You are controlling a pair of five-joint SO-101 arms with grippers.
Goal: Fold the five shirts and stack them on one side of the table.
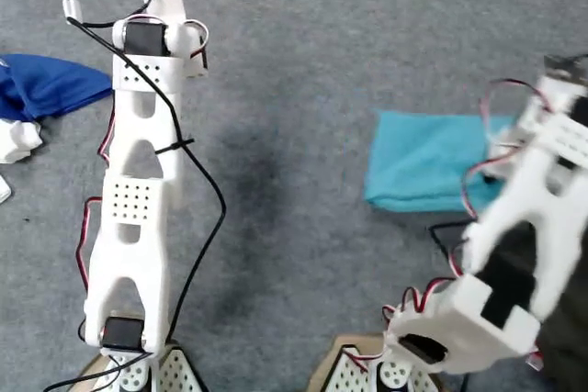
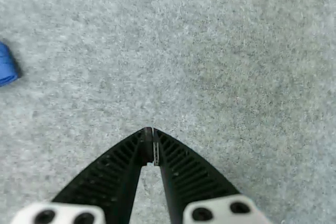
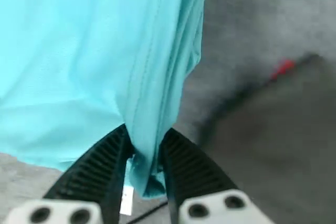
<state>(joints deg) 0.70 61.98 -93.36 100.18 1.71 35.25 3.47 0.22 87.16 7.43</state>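
Turquoise shirt [image 3: 79, 51] edge, gripped by right pincer [image 3: 146, 134]

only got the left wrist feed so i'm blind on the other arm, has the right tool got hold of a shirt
Observer: Yes. The right tool is shut on the teal shirt, pinching a fold at its edge.
Operator: and that blue scrap at the edge of my view, what is it
Observer: A blue shirt, bunched up and unfolded at the left edge of the table, across from the teal one.
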